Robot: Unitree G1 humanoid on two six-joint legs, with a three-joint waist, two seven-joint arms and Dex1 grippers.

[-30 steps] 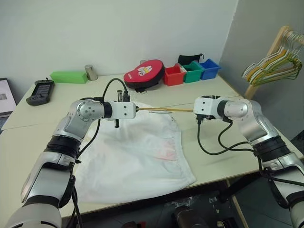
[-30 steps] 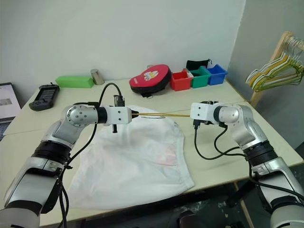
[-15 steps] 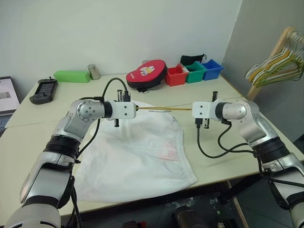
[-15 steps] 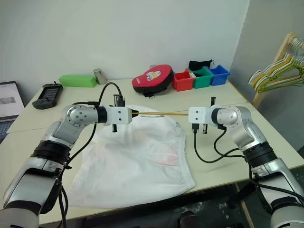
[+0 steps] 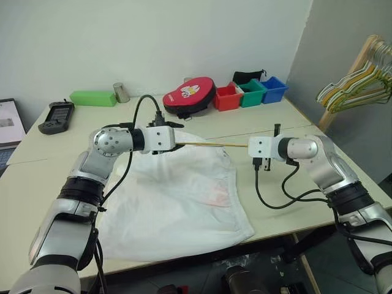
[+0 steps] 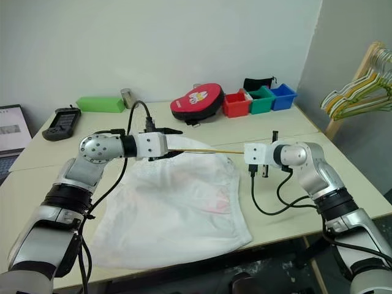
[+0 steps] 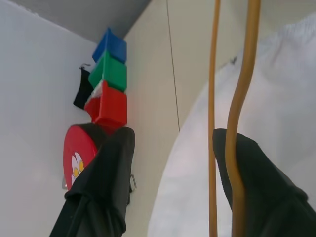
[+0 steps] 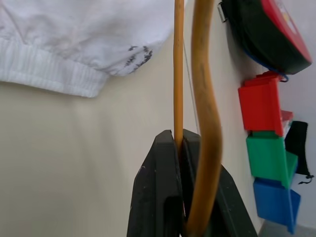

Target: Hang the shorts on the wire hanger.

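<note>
The white shorts [image 5: 177,196] lie spread flat on the table [image 5: 275,196], with a faint pink mark near the middle. The thin yellow-orange wire hanger [image 5: 211,144] hangs level above their far edge, between my two grippers. My right gripper [image 8: 177,140] is shut on one end of its wire. My left gripper [image 7: 177,136] is open at the other end. The wire [image 7: 213,74] runs between its spread fingers [image 7: 106,182] and lies against one of them. In the head views the left gripper [image 5: 176,138] is left of the right gripper [image 5: 249,146].
At the table's far edge stand a red pouch [image 5: 187,96], red, green and blue bins [image 5: 251,92], a green box [image 5: 92,98], a metal can [image 5: 120,92] and a black handheld device [image 5: 56,117]. A bunch of hangers [image 5: 355,86] hangs on a wooden rack at right.
My right gripper has shut on the hanger's right end and sunk a little. My left gripper, shut on the left end before, has opened.
</note>
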